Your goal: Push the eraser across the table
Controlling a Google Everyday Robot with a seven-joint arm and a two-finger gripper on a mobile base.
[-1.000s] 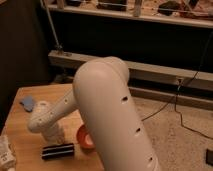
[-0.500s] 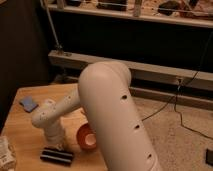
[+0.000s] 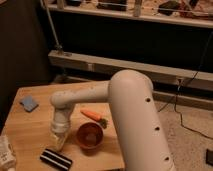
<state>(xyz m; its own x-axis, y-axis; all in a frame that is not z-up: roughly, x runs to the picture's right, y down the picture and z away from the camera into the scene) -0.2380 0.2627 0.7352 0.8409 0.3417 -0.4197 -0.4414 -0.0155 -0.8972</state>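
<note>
Since the earlier frames the arm has swung so that its white wrist now hangs over the near left part of the table (image 3: 30,135), and the orange carrot-like stick (image 3: 94,116), hidden behind the arm before, now shows beside the red bowl (image 3: 90,135). The gripper (image 3: 59,141) points down just above and behind the eraser (image 3: 56,159), its fingers drawn fully together and holding nothing. The eraser, a flat black block with pale stripes, lies near the front edge of the table, left of the bowl, at much the same spot as before but turned clockwise, so the push appears to have begun. Whether the fingertips are touching the eraser's far edge cannot be told. The pose suggests the arm is lining up closed fingers as a pusher. The blue pad (image 3: 29,103) sits unmoved at the far left, and a pale packet (image 3: 5,154) lies at the left front corner.
</note>
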